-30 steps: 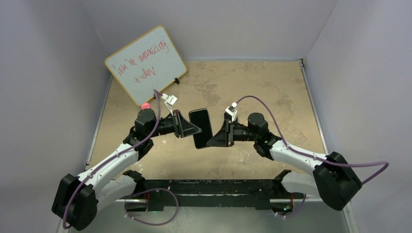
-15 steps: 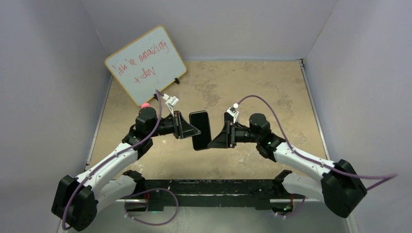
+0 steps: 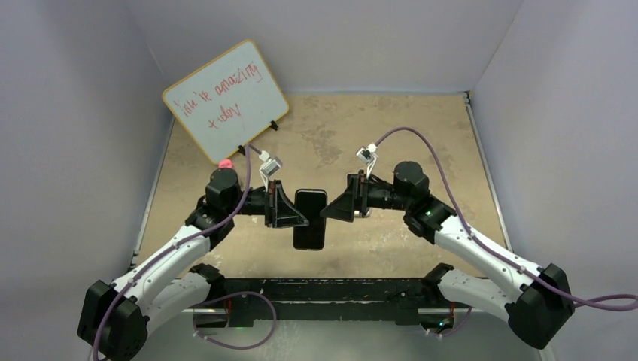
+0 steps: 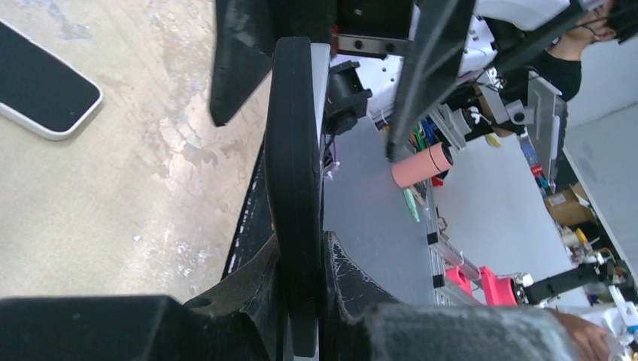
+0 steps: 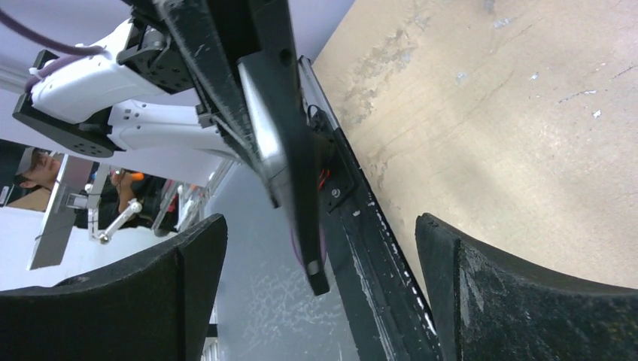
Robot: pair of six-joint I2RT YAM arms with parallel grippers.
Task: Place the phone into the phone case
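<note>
Left arm bent in toward mid-table. Left hand (image 3: 299, 213) is clamped on the phone case (image 3: 310, 229), which is held level off the table (image 3: 399, 135). Right arm mirrors it. Right hand (image 3: 332, 209) has its fingers spread wide facing the case's other edge, not touching. The phone (image 4: 41, 83) lies flat on the table, screen up, apart from the case. Tabletop tan and scuffed, walls pale. Whiteboard (image 3: 226, 101) leans at the far left.
</note>
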